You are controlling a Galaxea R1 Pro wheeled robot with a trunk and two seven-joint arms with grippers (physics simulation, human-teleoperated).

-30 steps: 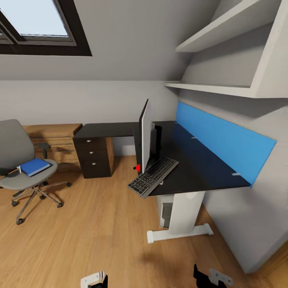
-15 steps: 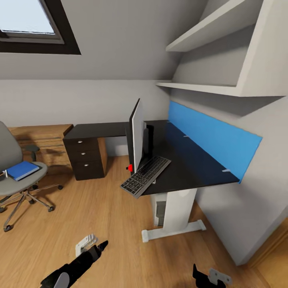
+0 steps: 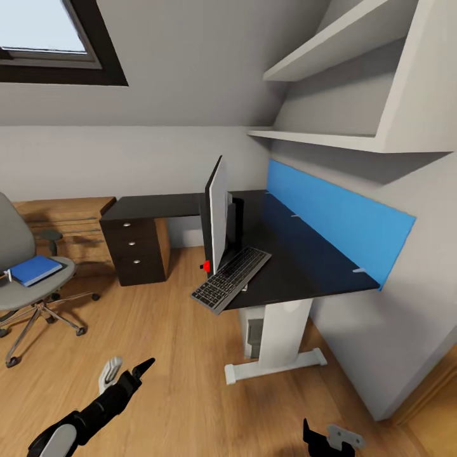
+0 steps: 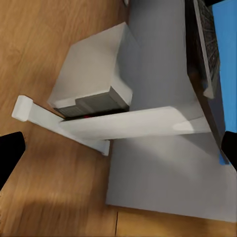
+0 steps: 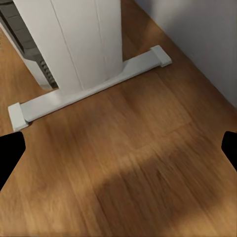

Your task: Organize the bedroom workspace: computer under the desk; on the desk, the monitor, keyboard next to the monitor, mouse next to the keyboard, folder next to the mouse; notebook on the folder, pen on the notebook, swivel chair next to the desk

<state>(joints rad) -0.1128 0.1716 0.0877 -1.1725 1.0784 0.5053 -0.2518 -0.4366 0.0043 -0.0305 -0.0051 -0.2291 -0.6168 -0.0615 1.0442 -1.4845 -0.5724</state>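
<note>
Desk (image 3: pixel 298 266) runs along the right wall w/ its blue panel behind; near end sits on 1 white leg, foot bar flat on the wood floor (image 3: pixel 158 355). Keyboard (image 3: pixel 231 278) lies at the front edge, its near corner poking out past the edge, over open floor. Monitor (image 3: pixel 216 212) stands edge-on just beside it, also close to that front edge, red dot low at the corner. Computer (image 3: pixel 254 330) is tucked under the desk, right behind the leg; left wrist view has it touching or nearly touching the leg, can't tell which.

Chair (image 3: pixel 28 279) sits well apart from the desk at far left, partly cut by the frame, folder (image 3: pixel 35 269) flat on its seat. Small light bit at the folder's left edge, too small to name. Broad bare floor between chair and desk, lots of room to roll.

Left gripper (image 3: pixel 127 374) is up over the floor, fingers spread apart, nothing between them; wrist view agrees, tips at opposite borders. Right gripper (image 3: pixel 324 438) sits low at the bottom edge, wrist view shows both tips wide apart over the floor by the foot bar, empty.

Vs 0.5 s ago: room framing unchanged, so base & head are steady. Left arm has swung slightly higher and more to the left. Right gripper barely moved. Keyboard, monitor, chair all as they were.
</note>
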